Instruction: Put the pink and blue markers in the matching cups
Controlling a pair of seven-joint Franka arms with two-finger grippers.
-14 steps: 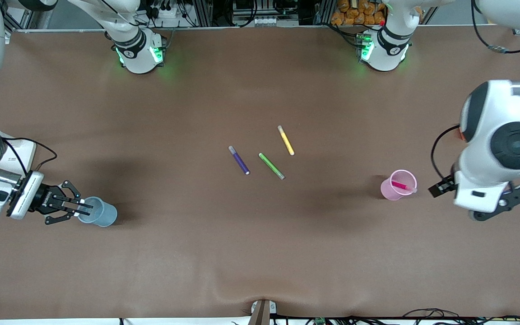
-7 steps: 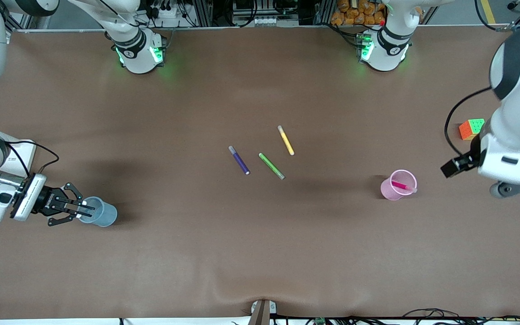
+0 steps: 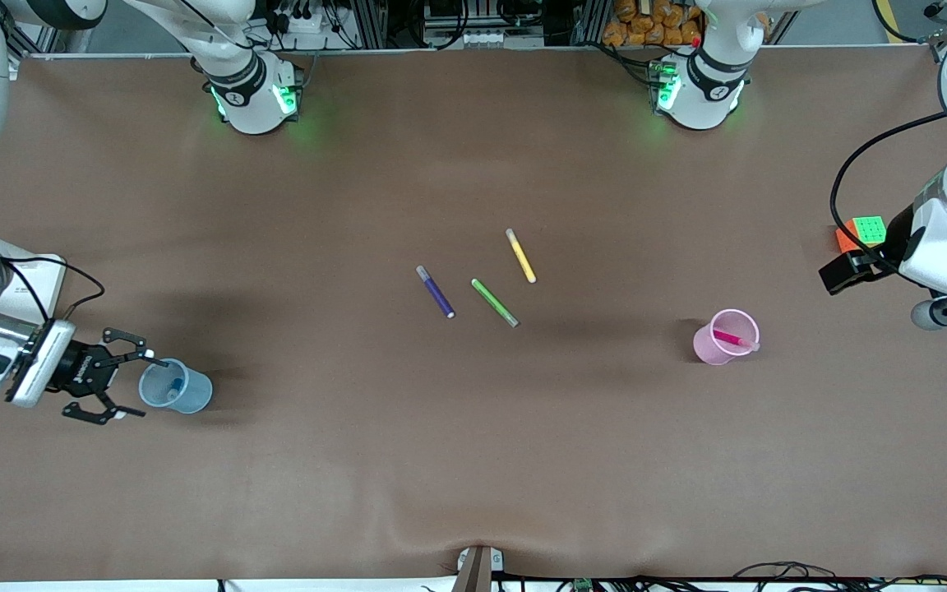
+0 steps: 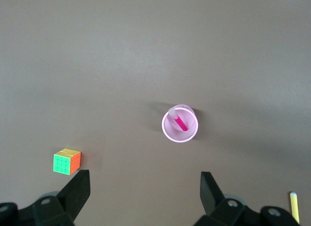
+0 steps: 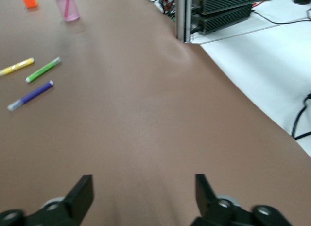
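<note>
The pale blue cup [image 3: 194, 396] stands near the right arm's end of the table with the blue marker [image 3: 171, 394] inside it. My right gripper [image 3: 135, 385] is open and empty beside this cup, its jaws wide apart in the right wrist view [image 5: 143, 184]. The pale pink cup [image 3: 708, 347] stands toward the left arm's end and holds the pink marker [image 3: 729, 337], which leans on its rim. The left wrist view looks down on the pink cup [image 4: 165, 129] and the pink marker [image 4: 179, 122]. My left gripper [image 4: 145, 180] is open, empty and raised over the table.
A dark purple pen [image 3: 436, 292], a green pen [image 3: 494, 302] and a yellow pen [image 3: 520, 256] lie mid-table. A colour cube [image 3: 861, 233] sits near the left arm's end and also shows in the left wrist view [image 4: 66, 161]. Equipment lines the table edge [image 5: 214, 12].
My right gripper has opened at the blue cup, leaving the blue marker in it. The left arm has risen and swung away from the pink cup, uncovering the cube.
</note>
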